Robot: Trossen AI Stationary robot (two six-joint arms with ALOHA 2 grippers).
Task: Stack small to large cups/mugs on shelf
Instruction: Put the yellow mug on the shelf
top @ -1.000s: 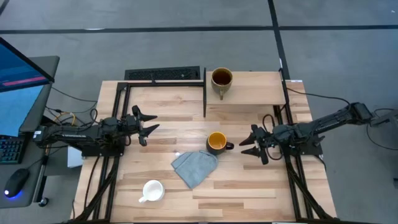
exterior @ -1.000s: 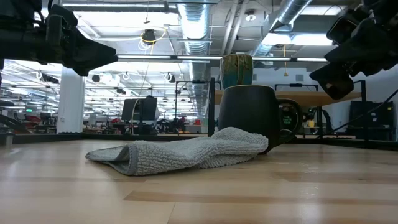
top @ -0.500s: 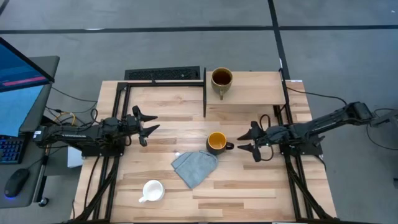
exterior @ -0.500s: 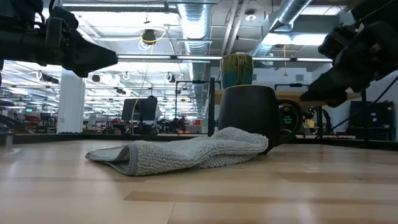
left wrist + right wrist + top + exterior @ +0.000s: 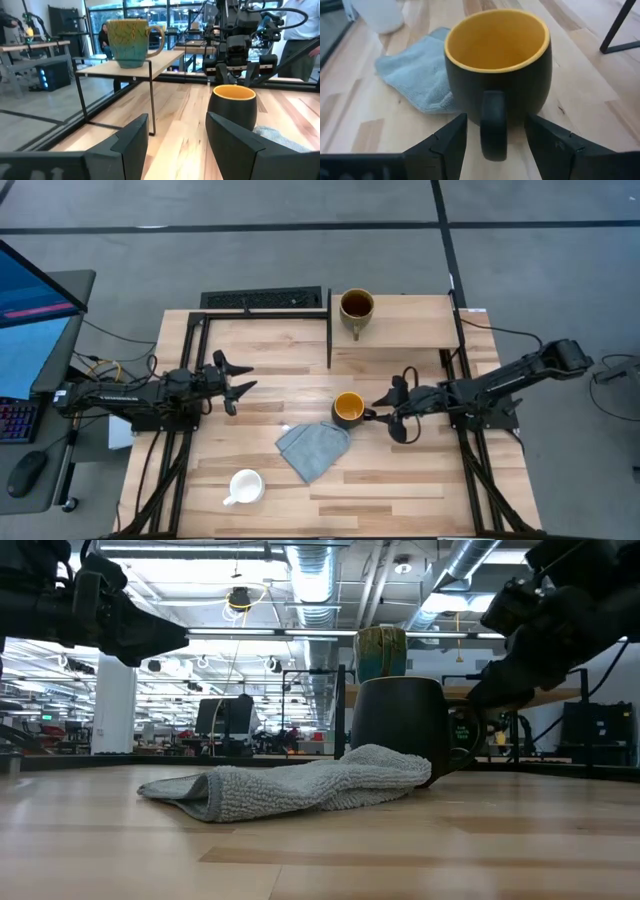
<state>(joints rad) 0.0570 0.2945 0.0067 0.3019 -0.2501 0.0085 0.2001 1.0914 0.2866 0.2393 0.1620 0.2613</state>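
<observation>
Reaching for the dark mug (image 5: 348,408) is your step now: it stands mid-table against the cloth (image 5: 312,448), and your right gripper (image 5: 387,418) brackets its handle (image 5: 493,123) with fingers spread. Next, close on the handle. The left gripper (image 5: 238,379) waits open; the olive mug (image 5: 356,307) sits on the shelf (image 5: 410,325).

The table (image 5: 400,480) is pale planked wood with a smooth, faintly satin face, on a black metal frame. The shelf (image 5: 410,330) is the same light wood with a thin black metal upright. The dark mug (image 5: 500,75) looks like matt ceramic, yellow and smooth inside. The olive mug (image 5: 129,41) has a mottled, textured glaze. The cloth (image 5: 417,75) is grey-blue looped terry, rough. The white mug (image 5: 244,486) looks smooth.
</observation>
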